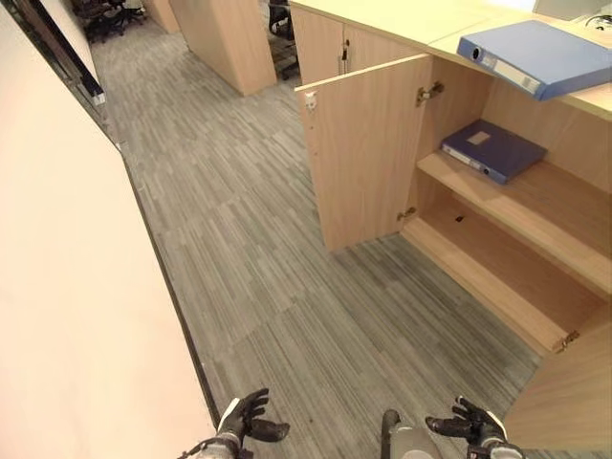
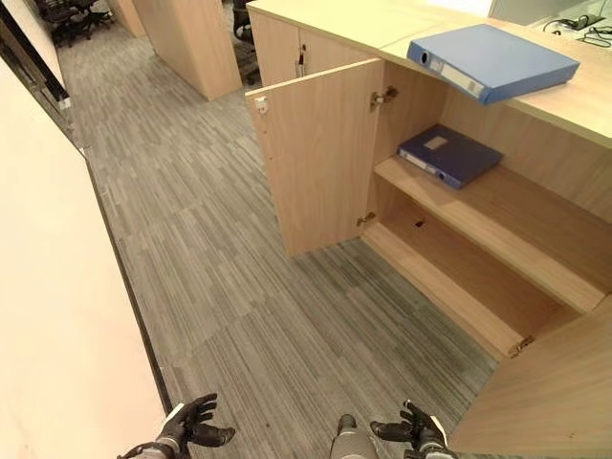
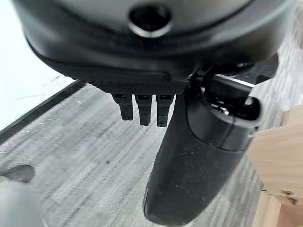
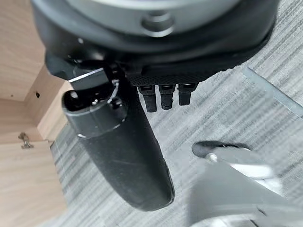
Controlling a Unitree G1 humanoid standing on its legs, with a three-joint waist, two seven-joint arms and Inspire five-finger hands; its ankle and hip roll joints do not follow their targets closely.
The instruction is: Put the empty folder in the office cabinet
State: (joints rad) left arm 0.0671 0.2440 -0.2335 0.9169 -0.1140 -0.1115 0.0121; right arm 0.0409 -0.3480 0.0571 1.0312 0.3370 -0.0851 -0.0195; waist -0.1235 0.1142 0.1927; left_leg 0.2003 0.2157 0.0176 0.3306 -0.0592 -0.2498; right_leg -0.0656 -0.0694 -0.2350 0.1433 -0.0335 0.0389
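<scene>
A light blue folder (image 1: pixel 540 55) lies flat on top of the wooden office cabinet (image 1: pixel 402 24). A darker blue folder (image 1: pixel 492 150) lies on the upper shelf (image 1: pixel 535 206) inside it. The cabinet's left door (image 1: pixel 363 153) stands wide open. My left hand (image 1: pixel 249 419) and right hand (image 1: pixel 470 424) hang low over the carpet, well short of the cabinet. Both are open and hold nothing. In the left wrist view the straight fingers (image 3: pixel 142 109) and thumb (image 3: pixel 199 156) are bare. The right wrist view shows the same for its fingers (image 4: pixel 165 97) and thumb (image 4: pixel 118 146).
A white wall (image 1: pixel 67 287) with a dark base strip runs along my left. The cabinet's right door (image 1: pixel 564 392) juts out close by my right hand. More wooden cabinets (image 1: pixel 229 38) and office chairs (image 1: pixel 105 14) stand far back across the grey carpet (image 1: pixel 268 249).
</scene>
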